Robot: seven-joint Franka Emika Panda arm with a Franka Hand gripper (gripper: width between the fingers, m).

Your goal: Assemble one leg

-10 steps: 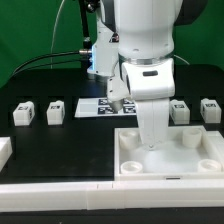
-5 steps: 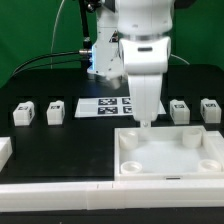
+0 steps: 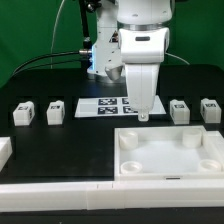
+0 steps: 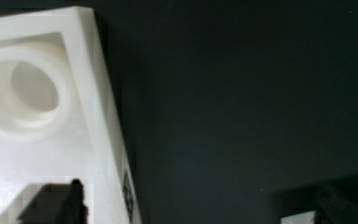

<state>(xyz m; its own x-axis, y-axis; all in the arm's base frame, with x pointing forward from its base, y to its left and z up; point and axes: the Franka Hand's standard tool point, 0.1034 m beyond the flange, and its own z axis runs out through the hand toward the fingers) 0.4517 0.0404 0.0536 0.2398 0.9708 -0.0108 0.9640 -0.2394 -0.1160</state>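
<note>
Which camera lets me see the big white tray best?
The exterior view: it shows nearly the whole tray with its corner sockets. The wrist view catches only one edge and one round socket.

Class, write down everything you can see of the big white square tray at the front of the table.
The tray is a large, square, white piece, matte plastic by its look, with a raised rim and a shallow floor. A round socket sits in each of its four corners, all empty. It lies flat on the black table, at the front on the exterior view's right.
</note>
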